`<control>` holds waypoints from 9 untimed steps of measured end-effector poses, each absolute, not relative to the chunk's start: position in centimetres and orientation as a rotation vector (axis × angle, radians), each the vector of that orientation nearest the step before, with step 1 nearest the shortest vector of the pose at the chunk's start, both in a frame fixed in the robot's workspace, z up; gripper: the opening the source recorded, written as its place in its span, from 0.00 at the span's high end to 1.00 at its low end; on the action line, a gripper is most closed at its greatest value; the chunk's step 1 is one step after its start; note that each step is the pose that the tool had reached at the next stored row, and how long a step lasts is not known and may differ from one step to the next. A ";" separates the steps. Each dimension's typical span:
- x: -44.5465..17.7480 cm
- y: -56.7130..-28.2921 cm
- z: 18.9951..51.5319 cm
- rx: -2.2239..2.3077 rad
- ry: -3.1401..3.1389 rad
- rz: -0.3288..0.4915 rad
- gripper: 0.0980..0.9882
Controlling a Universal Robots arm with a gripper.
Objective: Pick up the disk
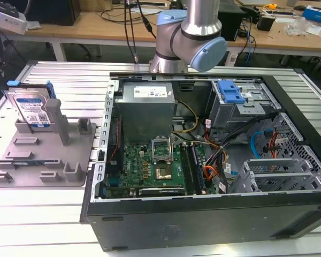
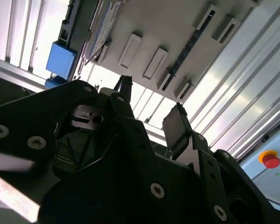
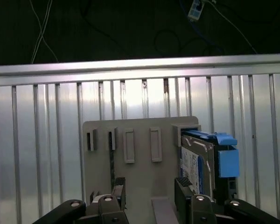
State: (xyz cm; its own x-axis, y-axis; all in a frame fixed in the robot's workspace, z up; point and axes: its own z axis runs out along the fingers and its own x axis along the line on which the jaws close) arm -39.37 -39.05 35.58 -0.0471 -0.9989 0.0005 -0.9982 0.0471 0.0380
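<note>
The disk (image 1: 33, 110), a silver drive with a white-and-blue label and blue side rails, stands upright on edge in the grey fixture plate (image 1: 48, 160) at the exterior view's left. In the first wrist view the disk (image 3: 198, 163) stands in a slot at one end of the fixture plate (image 3: 140, 172), close beside one fingertip (image 3: 184, 189). My gripper (image 3: 150, 193) hovers above the plate, open, with nothing between its fingers. The second wrist view shows the gripper (image 2: 151, 105) with its black fingers apart, and the disk (image 2: 105, 23) beyond them.
An open computer case (image 1: 203, 160) takes up the middle and right of the slatted aluminium table (image 1: 43, 214), with a blue bracket (image 1: 231, 93) on its drive cage. The arm's base (image 1: 187, 37) rises behind the case. A red stop button (image 2: 269, 159) sits off to one side.
</note>
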 end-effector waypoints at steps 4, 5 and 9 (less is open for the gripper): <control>-39.4 -39.1 35.6 2.150 -2.254 -0.042 0.50; -39.4 -38.9 35.6 2.150 -2.254 -0.042 0.50; -39.6 -36.6 35.6 2.150 -2.253 -0.038 0.50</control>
State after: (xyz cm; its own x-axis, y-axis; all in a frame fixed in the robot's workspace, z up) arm -39.56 -36.64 35.58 -0.0465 -0.9989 0.0025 -0.9983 0.0465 0.0364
